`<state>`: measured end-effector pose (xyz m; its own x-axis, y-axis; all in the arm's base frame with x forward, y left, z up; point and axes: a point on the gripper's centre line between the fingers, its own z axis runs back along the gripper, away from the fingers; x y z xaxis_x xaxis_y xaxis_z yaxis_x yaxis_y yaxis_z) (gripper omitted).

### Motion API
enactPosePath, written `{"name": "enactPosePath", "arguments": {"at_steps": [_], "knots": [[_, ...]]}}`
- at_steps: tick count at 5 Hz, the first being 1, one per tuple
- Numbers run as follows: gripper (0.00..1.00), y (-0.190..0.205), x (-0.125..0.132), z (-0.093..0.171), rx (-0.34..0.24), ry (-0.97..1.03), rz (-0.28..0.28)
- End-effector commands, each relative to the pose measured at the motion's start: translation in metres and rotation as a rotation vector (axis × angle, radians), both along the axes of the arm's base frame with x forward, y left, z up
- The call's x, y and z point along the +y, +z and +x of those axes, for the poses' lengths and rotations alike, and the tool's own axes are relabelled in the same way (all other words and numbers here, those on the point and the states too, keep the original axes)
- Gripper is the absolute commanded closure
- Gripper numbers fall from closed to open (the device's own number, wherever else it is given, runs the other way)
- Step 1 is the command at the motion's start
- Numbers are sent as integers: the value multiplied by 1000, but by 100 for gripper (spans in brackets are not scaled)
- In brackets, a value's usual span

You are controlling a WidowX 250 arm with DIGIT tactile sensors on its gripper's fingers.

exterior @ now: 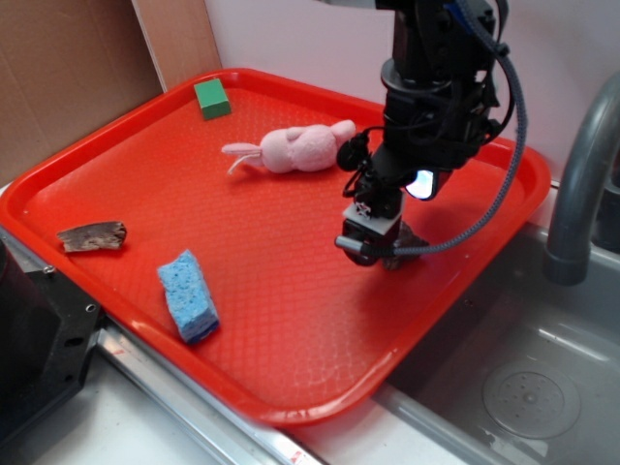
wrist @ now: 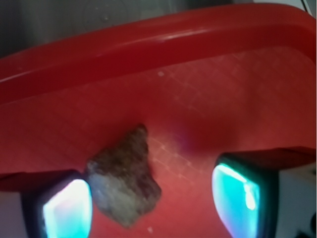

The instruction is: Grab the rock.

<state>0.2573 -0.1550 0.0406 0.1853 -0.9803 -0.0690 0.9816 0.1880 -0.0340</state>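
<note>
The small, lumpy brown-grey rock (wrist: 124,181) with a rough, jagged, mottled surface lies flat on the textured floor of the red plastic tray (wrist: 208,94). It tapers to a blunt point at one end and broadens at the other. In the exterior view only a dark edge of it (exterior: 407,237) shows, toward the tray's sink-side rim.

A red tray (exterior: 116,194) carries a green block (exterior: 212,98) at its far edge, a pink plush (exterior: 295,148) lying nearby, a brown bark-like sliver (exterior: 93,235) at the left, and a blue sponge (exterior: 188,294) near the front. A grey faucet (exterior: 579,184) rises over the sink (exterior: 523,387) at right.
</note>
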Motion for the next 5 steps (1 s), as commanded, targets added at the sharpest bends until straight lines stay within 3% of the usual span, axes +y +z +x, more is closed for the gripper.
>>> {"name": "enactPosePath", "arguments": {"at_steps": [1,4,5], "knots": [[0,33,-16,-43,-56,3,-38],[0,0,-13,-37,3,-4,-4],[100,-11,-12,-40,41,36,38]]}}
